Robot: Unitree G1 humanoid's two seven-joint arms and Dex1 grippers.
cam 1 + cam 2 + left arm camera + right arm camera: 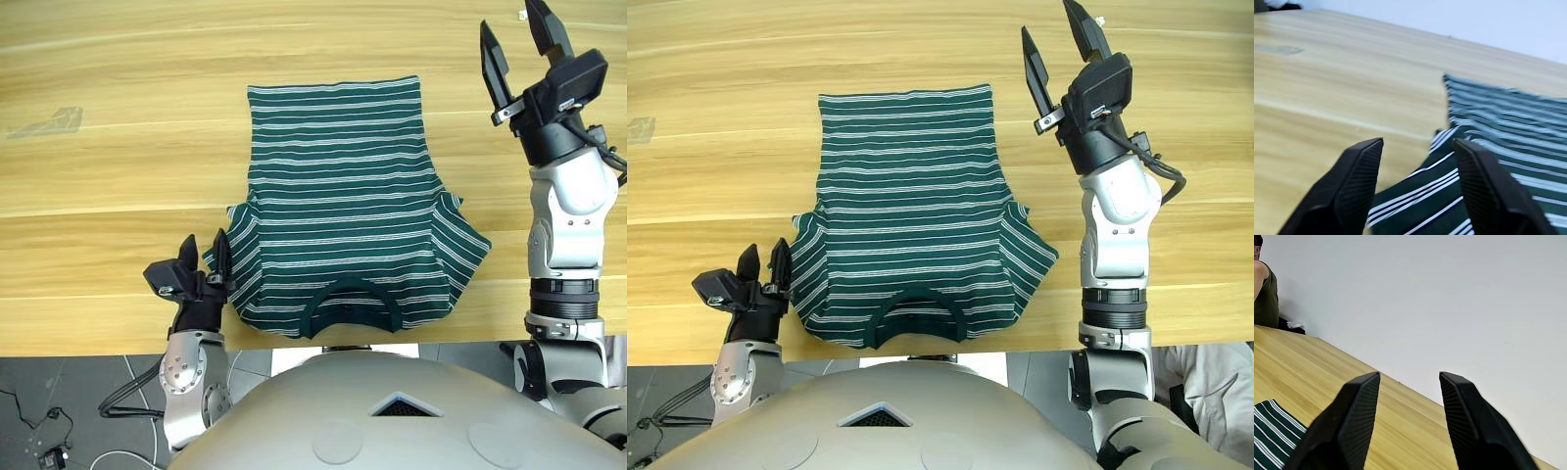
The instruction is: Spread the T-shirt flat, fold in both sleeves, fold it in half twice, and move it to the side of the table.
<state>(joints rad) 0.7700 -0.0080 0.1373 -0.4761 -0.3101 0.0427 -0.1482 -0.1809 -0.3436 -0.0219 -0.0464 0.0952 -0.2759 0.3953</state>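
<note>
The T-shirt (pixel 338 196) lies spread on the bench (pixel 118 196), collar at the near edge and hem away from me. Both sleeves stick out, slightly bunched and not yet folded in. My left claw (pixel 205 238) sits low at the near edge, just beside the left sleeve (pixel 235 259), part open and holding nothing. My right claw (pixel 511 18) hangs raised beside the far right hem corner, part open and empty.

I think the risk is in the pinch. If I bite too deep I could catch the body cloth under the sleeve and drag the whole shirt askew. With the collar so near the edge, a pull towards me could slide it off.
</note>
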